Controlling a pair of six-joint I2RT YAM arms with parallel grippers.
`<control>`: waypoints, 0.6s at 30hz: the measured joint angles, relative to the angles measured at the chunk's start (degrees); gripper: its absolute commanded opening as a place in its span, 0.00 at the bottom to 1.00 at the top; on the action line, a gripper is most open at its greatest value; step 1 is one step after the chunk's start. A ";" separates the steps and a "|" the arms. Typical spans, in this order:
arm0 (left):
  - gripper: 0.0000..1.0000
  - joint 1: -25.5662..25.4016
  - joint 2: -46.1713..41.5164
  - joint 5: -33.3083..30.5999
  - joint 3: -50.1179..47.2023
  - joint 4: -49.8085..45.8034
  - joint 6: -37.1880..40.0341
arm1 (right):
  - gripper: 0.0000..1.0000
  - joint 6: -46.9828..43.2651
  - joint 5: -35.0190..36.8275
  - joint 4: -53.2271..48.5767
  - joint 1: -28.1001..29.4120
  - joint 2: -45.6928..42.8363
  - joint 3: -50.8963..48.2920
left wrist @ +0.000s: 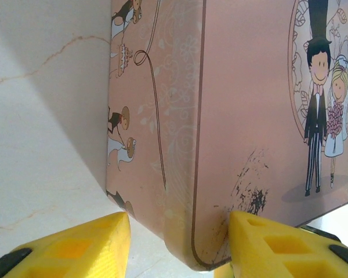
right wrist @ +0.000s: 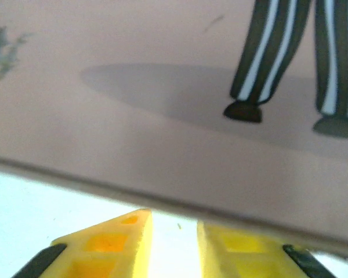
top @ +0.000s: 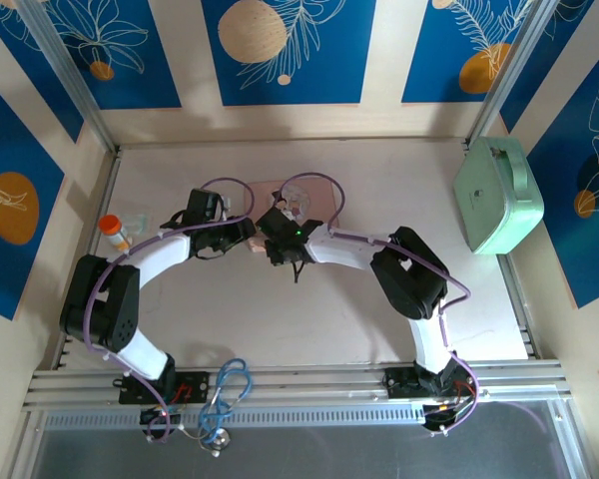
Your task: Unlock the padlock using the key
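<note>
Obstruction at centre: a pink rectangular metal tin [left wrist: 249, 116] printed with a cartoon couple lies on the pale table [left wrist: 40, 145], and the tiny silvery-grey metal padlock and its key cannot be made out. The left gripper [left wrist: 177, 223] is part open astride the tin's corner. The right gripper [right wrist: 174, 217] is nearly closed, with nothing visible between its fingers. The padlock is likely light, rigid and slick, best pinched by its body. A mint-green case [top: 499, 195] and an orange-capped vial [top: 113, 232] sit well apart.

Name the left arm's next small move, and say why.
Probably close the left gripper on the tin's corner to steady it: its open fingers straddle that corner, and the right gripper sits close by the tin's edge.
</note>
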 measured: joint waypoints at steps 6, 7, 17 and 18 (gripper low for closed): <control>0.47 0.44 0.04 0.63 0.00 -0.04 0.02 | 0.44 -0.24 -3.32 4.68 -0.48 -12.74 -9.97; 0.47 0.55 0.04 0.76 0.00 -0.04 0.02 | 0.40 -0.22 -3.98 5.62 -0.85 -14.56 -11.28; 0.47 0.94 0.11 1.44 0.00 -0.24 0.02 | 0.51 0.24 -6.49 8.41 -5.14 -11.74 -14.47; 0.47 0.96 0.13 1.49 0.00 -0.24 0.02 | 0.50 0.20 -6.64 8.31 -5.09 -10.45 -14.21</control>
